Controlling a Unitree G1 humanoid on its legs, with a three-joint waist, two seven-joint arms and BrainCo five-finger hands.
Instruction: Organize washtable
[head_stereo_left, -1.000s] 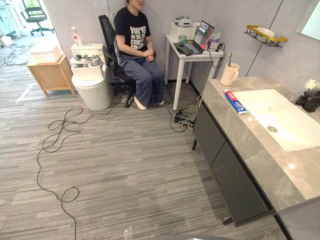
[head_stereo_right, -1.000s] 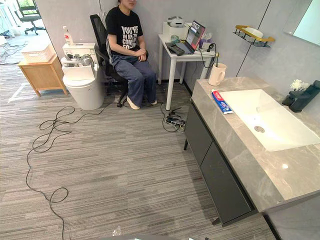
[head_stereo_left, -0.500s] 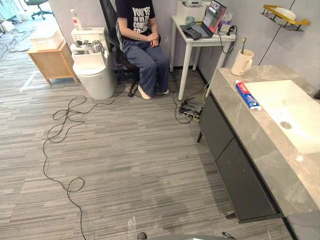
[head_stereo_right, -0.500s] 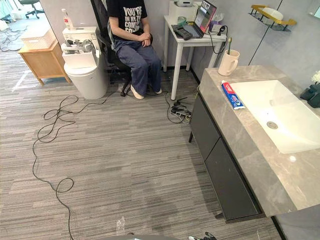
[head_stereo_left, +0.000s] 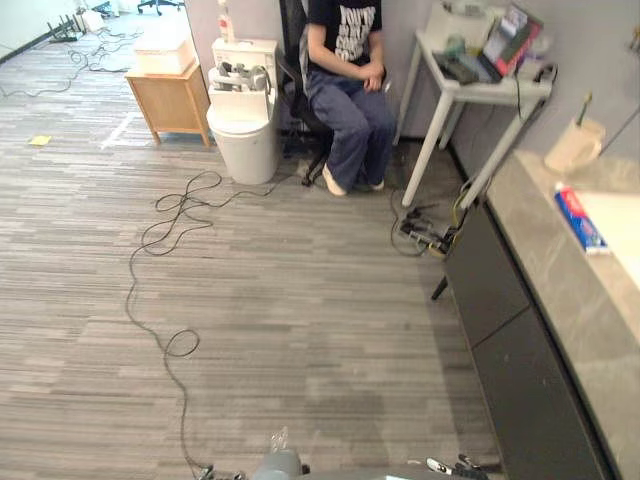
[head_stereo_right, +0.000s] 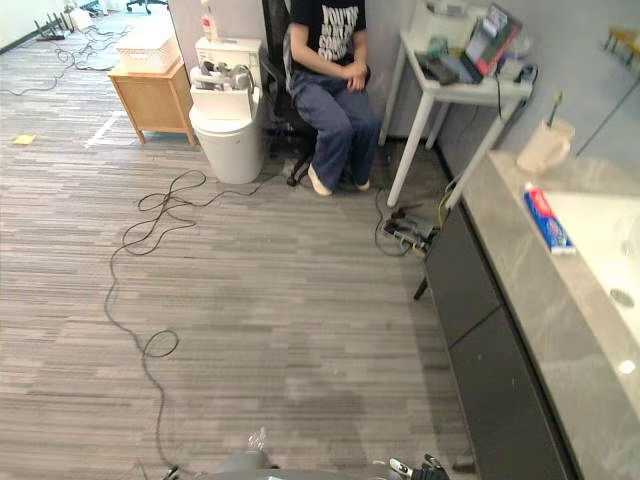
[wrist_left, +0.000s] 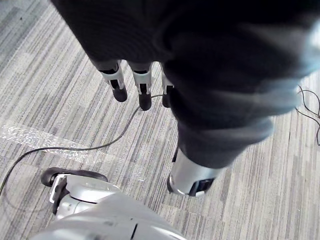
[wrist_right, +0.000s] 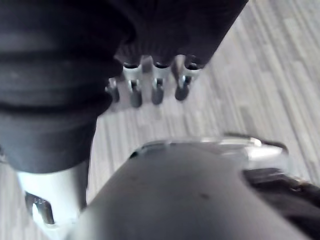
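Along the bench (head_stereo_left: 575, 300), task items as follows.

Bench: long slab of grey veined stone with a smooth, dull sheen. Flat dark doors (head_stereo_right: 480, 340) sit under it.

Sink (head_stereo_right: 600, 250): white, smooth, shallow rectangular basin set into the slab.

Tube (head_stereo_right: 547, 219): flattened oblong, glossy, red, white and blue. It lies flat on the stone, just beside the sink's rim.

Cup (head_stereo_right: 545, 146): cream, tapered cylinder, upright on the bench near its far end, apart from the tube. A thin brush (head_stereo_right: 553, 108) stands up out of it.

Floor (head_stereo_left: 300, 300): grey planks with fine lengthwise streaks, running along the bench front.

Past the bench's far end:
- White table (head_stereo_right: 470, 88) on thin square legs, with an open laptop (head_stereo_right: 482, 40) on top.
- Person (head_stereo_left: 350, 90) in a dark tee and blue jeans, seated on a black chair (head_stereo_right: 275, 60) beside that table.
- Farther from the bench, a white rounded toilet (head_stereo_right: 228, 135).
- Beyond that, a boxy light-wood cabinet (head_stereo_right: 150, 95) with a white basket (head_stereo_right: 148, 42) on it.

Left hand (wrist_left: 142, 90), left wrist view: silver fingers with dark tips hang straight down in a row over the floor planks, relaxed, holding nothing.

Right hand (wrist_right: 156, 80), right wrist view: fingers likewise straight and loose over the floor, holding nothing.
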